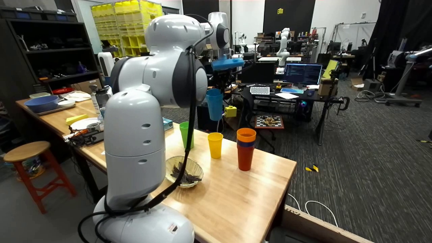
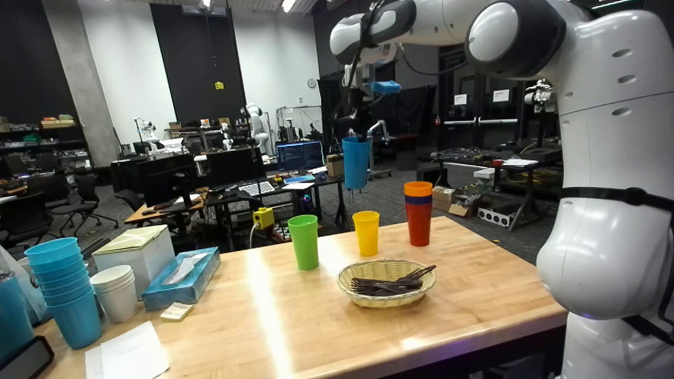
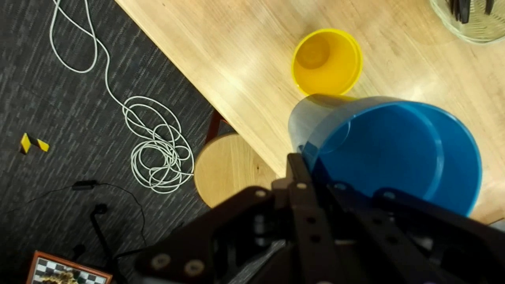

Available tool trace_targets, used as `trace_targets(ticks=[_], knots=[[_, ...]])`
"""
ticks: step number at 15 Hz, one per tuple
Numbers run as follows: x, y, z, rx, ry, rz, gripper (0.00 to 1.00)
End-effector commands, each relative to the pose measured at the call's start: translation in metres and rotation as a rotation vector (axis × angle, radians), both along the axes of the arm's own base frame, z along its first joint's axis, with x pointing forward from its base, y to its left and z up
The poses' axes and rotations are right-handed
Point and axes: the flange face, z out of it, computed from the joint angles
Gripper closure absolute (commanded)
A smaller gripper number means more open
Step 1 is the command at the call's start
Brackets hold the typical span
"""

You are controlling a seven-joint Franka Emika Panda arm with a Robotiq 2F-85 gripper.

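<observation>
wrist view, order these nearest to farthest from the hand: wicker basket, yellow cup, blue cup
1. Blue cup, its wall pinched in the hand
2. Yellow cup, upper middle, on the wooden table
3. Wicker basket, cut off at the top right corner

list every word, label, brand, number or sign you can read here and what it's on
None can be read.
Monitor screen: text too small
Door signs: too small
Robot base label: too small
Board edge marks: too blurred
Wall clock: too small
Held blue cup: no lettering visible
</observation>
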Motion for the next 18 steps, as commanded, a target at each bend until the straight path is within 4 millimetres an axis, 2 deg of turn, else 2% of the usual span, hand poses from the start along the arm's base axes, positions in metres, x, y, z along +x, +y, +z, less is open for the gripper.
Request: trace_targets(ticks=[1,5,8,18], knots=[[-0.014,-0.03,0.026,-0.034,-0.015,-0.043,0.99],[-0.02,-0.069,0.041,-0.041,-0.025,-0.112,0.99],[-0.022,-0.092,0.044,-0.053,-0.023,-0.155,0.99],[-0.024,-0.142,0.032,-0.157,0.043,-0.264,0.99]])
